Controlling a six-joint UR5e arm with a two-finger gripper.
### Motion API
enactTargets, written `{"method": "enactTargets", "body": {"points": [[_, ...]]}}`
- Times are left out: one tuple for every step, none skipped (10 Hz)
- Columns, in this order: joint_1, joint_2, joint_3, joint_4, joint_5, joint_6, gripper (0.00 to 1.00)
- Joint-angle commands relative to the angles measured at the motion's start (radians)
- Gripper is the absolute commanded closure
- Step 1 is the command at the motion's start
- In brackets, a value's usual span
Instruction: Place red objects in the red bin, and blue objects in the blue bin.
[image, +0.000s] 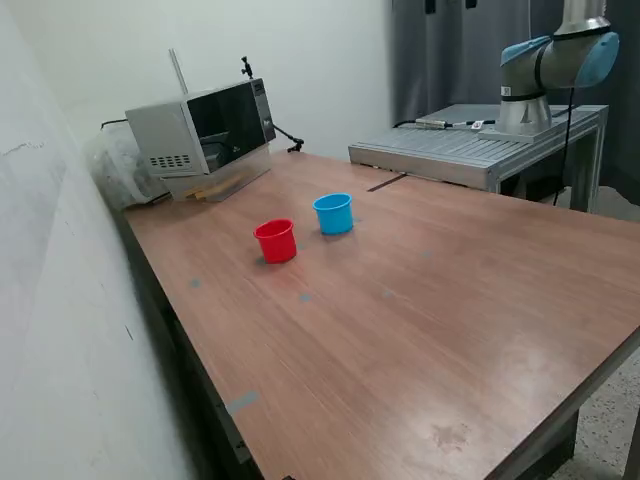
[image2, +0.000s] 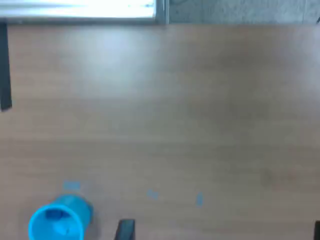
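The red bin (image: 276, 240) and the light-blue bin (image: 334, 213) stand upright side by side on the brown table (image: 420, 330), the red one toward the exterior view's left. In the wrist view the blue bin (image2: 57, 221) shows from above, with darker blue shapes inside that may be blue cubes. No red or blue cubes lie loose on the table; the red cubes are out of sight. My gripper (image2: 220, 232) shows only as two dark fingertips (image2: 124, 229) set far apart, high above bare table, holding nothing. Its fingertips just show at the top edge of the exterior view.
A microwave (image: 205, 130) sits at the table's far corner by the wall. A grey metal platform (image: 470, 150) carries the arm's base (image: 545, 70) at the exterior view's right. Small blue tape marks (image2: 200, 199) dot the tabletop.
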Motion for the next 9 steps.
{"method": "enactTargets", "body": {"points": [[0.032, -0.134, 0.124, 0.082, 0.000, 0.004, 0.00], [0.033, -0.145, 0.156, 0.180, 0.002, 0.007, 0.00], [0.038, -0.145, 0.155, 0.322, 0.005, 0.006, 0.00], [0.050, -0.148, 0.158, 0.338, 0.004, 0.004, 0.00], [0.072, -0.148, 0.161, 0.346, 0.002, 0.003, 0.00], [0.088, -0.147, 0.160, 0.349, 0.002, 0.003, 0.00], [0.076, -0.144, 0.158, 0.349, 0.000, 0.001, 0.00], [0.049, -0.144, 0.158, 0.349, 0.000, 0.001, 0.00], [0.032, -0.147, 0.163, 0.349, 0.000, 0.001, 0.00]]}}
